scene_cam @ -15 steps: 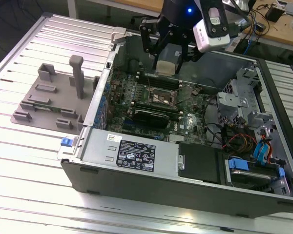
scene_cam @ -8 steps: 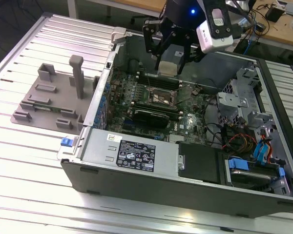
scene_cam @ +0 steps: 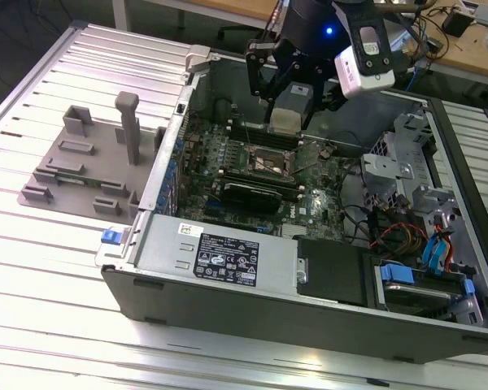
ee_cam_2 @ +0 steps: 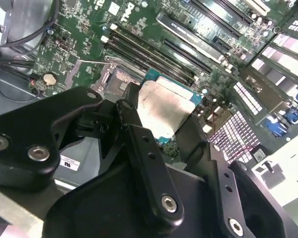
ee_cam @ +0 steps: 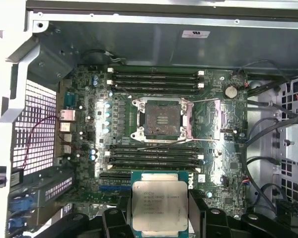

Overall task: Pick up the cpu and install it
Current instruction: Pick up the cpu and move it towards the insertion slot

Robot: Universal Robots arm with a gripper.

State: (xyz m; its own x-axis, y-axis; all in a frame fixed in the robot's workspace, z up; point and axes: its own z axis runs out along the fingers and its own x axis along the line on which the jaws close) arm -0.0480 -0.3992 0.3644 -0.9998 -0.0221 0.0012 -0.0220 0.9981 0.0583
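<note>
- Silver-topped cpu [ee_cam: 160, 206] sits pinched in our gripper [ee_cam: 159, 224], held clear of the open socket [ee_cam: 161, 120]
- Carry step, we judge; seating calls for squaring it over that socket

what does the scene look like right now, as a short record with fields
pincer: shut on the cpu, inside the open computer case
cpu: silver top plate showing, held above the motherboard, not yet seated
socket: empty, contacts exposed
grey fixture: on the table beside the case, at the exterior view's left
</note>
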